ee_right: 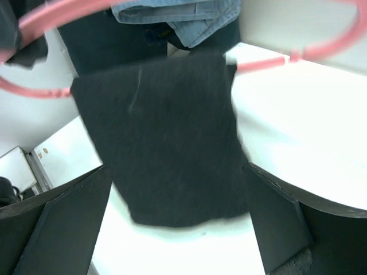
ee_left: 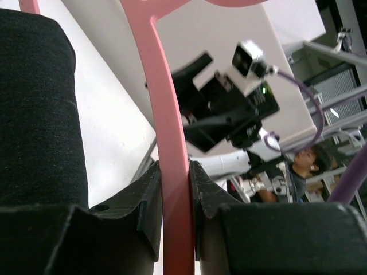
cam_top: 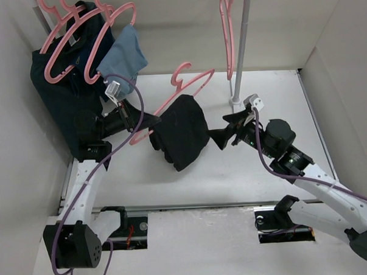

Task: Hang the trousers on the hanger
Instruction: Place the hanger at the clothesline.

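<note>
While the left hand [cam_top: 144, 122] clamps the hanger [ee_left: 169, 126] under the trousers [cam_top: 182, 132], the right hand [cam_top: 220, 137] gapes empty near the pole [cam_top: 241, 43].

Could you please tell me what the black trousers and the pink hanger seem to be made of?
The long black trousers look like soft, matte woven fabric: they hang limply in folds, without sheen. The thin pink hanger seems moulded plastic: smooth, uniform colour, rounded edges; coated metal cannot be excluded.

top view looks down from above, wrist views close, sharing the hanger [cam_top: 199, 81]
</note>
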